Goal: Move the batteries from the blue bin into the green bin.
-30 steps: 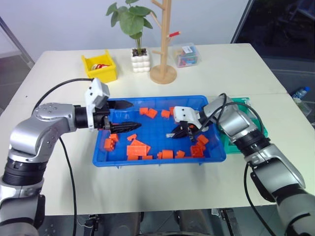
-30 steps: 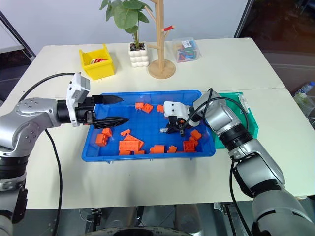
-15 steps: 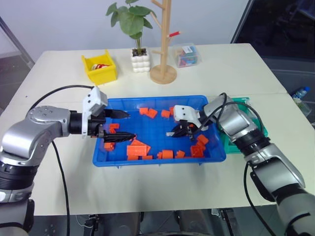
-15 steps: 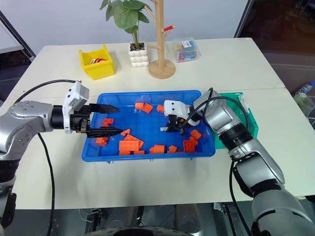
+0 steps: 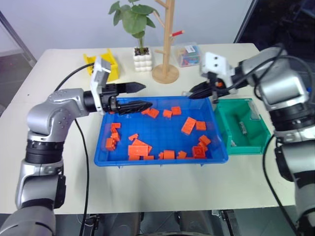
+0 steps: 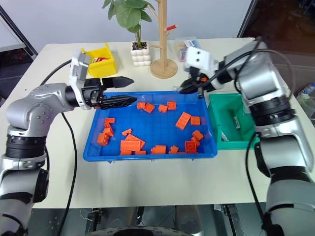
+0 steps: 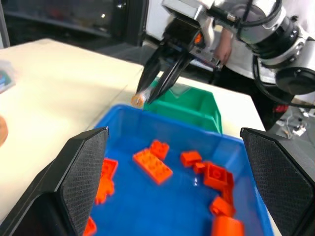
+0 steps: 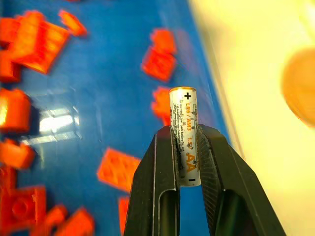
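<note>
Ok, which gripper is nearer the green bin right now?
Right. The right gripper, shut on a battery, hovers over the blue bin's far corner beside the green bin; the left gripper is over the blue bin's opposite end.

AA battery (image 8: 184, 135) clamped upright, blue bin (image 5: 162, 160) beneath

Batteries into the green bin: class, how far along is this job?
Done: two batteries lie in the green bin. In hand: the right gripper clamps a battery above the blue bin's far rim. Left: dropping it in; only orange bricks show in the blue bin.
</note>
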`<action>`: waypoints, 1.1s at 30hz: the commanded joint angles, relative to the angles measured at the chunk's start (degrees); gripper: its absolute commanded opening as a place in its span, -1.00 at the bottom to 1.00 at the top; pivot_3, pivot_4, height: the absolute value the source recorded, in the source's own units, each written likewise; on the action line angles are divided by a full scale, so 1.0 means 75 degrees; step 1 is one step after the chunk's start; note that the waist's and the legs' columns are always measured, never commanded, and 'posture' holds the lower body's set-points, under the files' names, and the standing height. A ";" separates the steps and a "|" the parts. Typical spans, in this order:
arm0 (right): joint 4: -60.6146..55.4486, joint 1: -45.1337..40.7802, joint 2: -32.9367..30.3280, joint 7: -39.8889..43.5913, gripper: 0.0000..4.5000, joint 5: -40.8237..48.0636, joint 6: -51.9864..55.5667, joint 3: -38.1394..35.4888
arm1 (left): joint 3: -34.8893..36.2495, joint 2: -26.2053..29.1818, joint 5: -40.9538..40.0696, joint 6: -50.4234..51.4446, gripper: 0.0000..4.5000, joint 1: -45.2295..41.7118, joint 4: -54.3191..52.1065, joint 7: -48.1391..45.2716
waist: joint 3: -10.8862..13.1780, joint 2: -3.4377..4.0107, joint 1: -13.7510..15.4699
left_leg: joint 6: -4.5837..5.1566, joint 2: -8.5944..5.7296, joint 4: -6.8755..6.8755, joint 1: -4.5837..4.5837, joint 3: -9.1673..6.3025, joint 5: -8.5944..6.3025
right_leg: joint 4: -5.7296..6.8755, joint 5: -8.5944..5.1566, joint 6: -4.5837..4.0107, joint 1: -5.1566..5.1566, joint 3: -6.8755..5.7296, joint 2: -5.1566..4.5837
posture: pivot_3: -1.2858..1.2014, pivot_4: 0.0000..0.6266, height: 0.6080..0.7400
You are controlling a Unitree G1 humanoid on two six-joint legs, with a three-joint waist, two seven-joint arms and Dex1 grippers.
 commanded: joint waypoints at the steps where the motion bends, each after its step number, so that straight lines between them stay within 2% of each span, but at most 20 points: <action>1: -0.0624 0.0569 -0.0636 -0.0436 -0.98 0.0278 0.0697 -0.0860 | -0.0232 -0.0364 0.0314 -0.0538 1.00 -0.0407 0.0438 -0.0192 | 0.0000 0.0000 0.0013 | 0.0000 0.0000 0.0002 -0.0002 0.0000 0.0000 | 0.0000 0.0000 0.0000 -0.0001 0.0000 0.0000 | 0.03 -0.52 1.00; 9: -0.2057 0.3022 -0.1611 -0.1555 -0.98 0.0844 0.2004 -0.2578 | -0.0831 -0.0948 0.0851 -0.1028 1.00 -0.1136 0.1471 -0.0928 | 0.0000 0.0000 -0.0034 | 0.0001 0.0001 0.0021 -0.0041 0.0009 0.0000 | 0.0005 0.0004 0.0000 -0.0032 0.0000 -0.0002 | 0.03 -0.52 1.00; 16: -0.2391 0.4202 -0.1569 -0.2308 -0.98 0.1272 0.2237 -0.3145 | -0.1082 -0.1122 0.1283 -0.1374 1.00 -0.1463 0.2015 -0.1365 | -0.0001 0.0002 -0.0018 | 0.0002 0.0004 0.0030 -0.0040 0.0024 0.0000 | 0.0009 0.0008 0.0003 -0.0030 0.0001 -0.0002 | 0.03 -0.52 1.00; 21: -0.2176 0.4436 -0.1527 -0.2798 0.09 0.1350 0.1990 -0.3183 | -0.1057 -0.1169 0.1406 -0.1425 1.00 -0.1498 0.2091 -0.1435 | -0.0001 0.0002 -0.0027 | 0.0002 0.0002 0.0030 -0.0042 0.0024 0.0000 | 0.0005 0.0009 0.0006 -0.0029 0.0001 -0.0005 | 0.03 -0.52 1.00; 24: -0.2035 0.4363 -0.1511 -0.3028 0.85 0.1406 0.1842 -0.3164 | -0.0995 -0.1146 0.1510 -0.1450 1.00 -0.1489 0.2110 -0.1394 | -0.0001 0.0002 -0.0029 | 0.0002 0.0003 0.0030 -0.0042 0.0024 0.0000 | 0.0005 0.0010 0.0006 -0.0029 0.0001 -0.0005 | 0.03 -0.52 1.00; 25: -0.1987 0.4310 -0.1500 -0.3108 0.97 0.1406 0.1796 -0.3148 | -0.0985 -0.1132 0.1556 -0.1470 1.00 -0.1482 0.2131 -0.1367 | -0.0001 0.0002 -0.0025 | 0.0002 0.0003 0.0030 -0.0042 0.0024 0.0000 | 0.0005 0.0009 0.0006 -0.0029 0.0001 -0.0004 | 0.03 -0.52 1.00; 33: -0.1213 0.3156 -0.0828 -0.3978 0.97 0.1693 0.1399 -0.3414 | -0.0527 -0.0963 0.1518 -0.1382 1.00 -0.1471 0.2214 -0.0958 | -0.0001 0.0002 -0.0040 | 0.0002 0.0004 0.0028 -0.0041 0.0023 0.0001 | 0.0007 0.0010 0.0006 -0.0030 0.0001 -0.0004 | 0.03 -0.52 1.00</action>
